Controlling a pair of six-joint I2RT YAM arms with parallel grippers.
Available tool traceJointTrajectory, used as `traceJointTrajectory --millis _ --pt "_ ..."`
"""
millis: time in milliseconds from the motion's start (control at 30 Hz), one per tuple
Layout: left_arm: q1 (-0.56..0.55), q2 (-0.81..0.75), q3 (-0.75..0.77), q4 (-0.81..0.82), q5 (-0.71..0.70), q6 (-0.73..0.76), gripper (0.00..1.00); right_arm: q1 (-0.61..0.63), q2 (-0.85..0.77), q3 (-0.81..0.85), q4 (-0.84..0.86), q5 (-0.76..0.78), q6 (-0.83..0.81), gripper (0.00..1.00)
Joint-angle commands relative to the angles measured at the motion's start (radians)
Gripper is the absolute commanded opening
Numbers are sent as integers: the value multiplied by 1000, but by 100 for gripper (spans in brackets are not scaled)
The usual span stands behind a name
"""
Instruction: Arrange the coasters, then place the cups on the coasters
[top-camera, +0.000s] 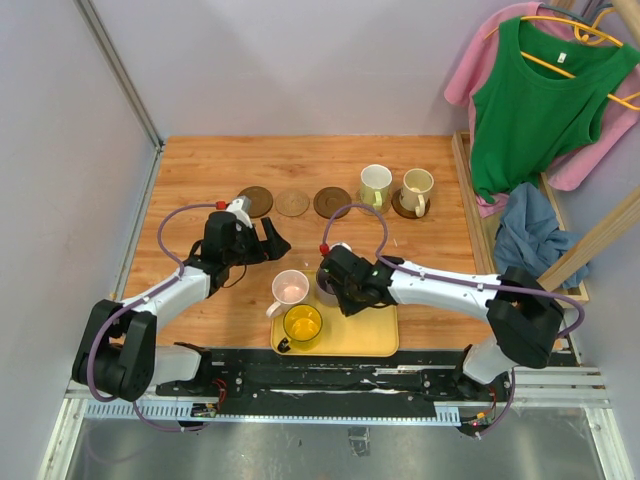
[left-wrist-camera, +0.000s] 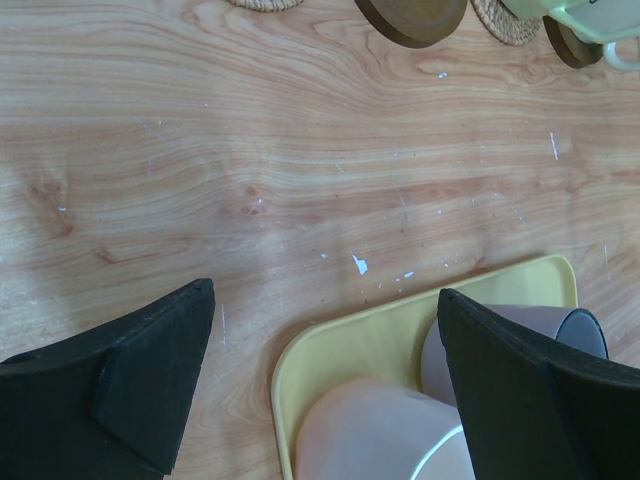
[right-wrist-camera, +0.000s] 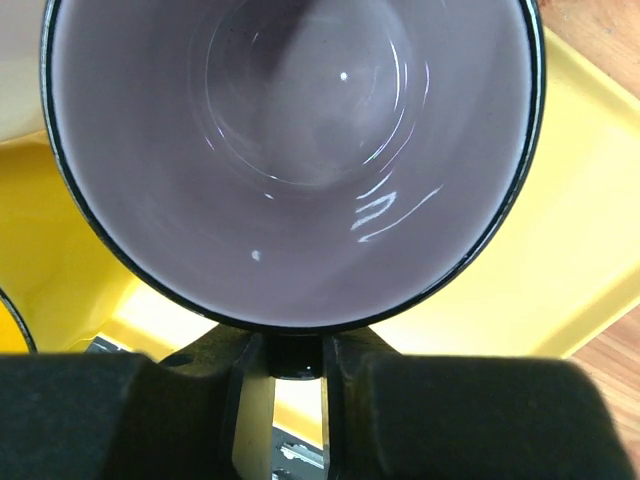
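Wooden desk (top-camera: 200, 160), yellow tray (top-camera: 378, 342): purple-grey mug (right-wrist-camera: 290, 150) clamped by the right claw (right-wrist-camera: 297, 375), left claw (left-wrist-camera: 325, 300) held apart; a straight lift toward a bare coaster (top-camera: 332, 202) is called for.

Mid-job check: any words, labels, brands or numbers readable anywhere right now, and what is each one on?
None: no readable text in any view. The purple-grey mug, pink mug, yellow mug, yellow tray, dark coasters and the hanging green top show plain surfaces; the tan coaster bears texture only, not lettering.
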Motion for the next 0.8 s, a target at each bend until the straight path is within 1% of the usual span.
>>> traceJointTrajectory --millis 0,233,400,533,767 --pt "0 -28 -11 18 13 -9 96 35 -16 35 -64 85 19 1" --pt "0 -63 4 -9 6 9 96 42 -19 136 -120 215 49 1" --pt "0 -108 -1 -26 -17 20 96 40 24 268 -139 339 49 1" --pt "0 -143 -17 -32 -31 24 96 12 123 412 -168 436 58 1" --pt "0 -190 -44 -50 -3 25 96 -96 336 666 -209 473 52 1"
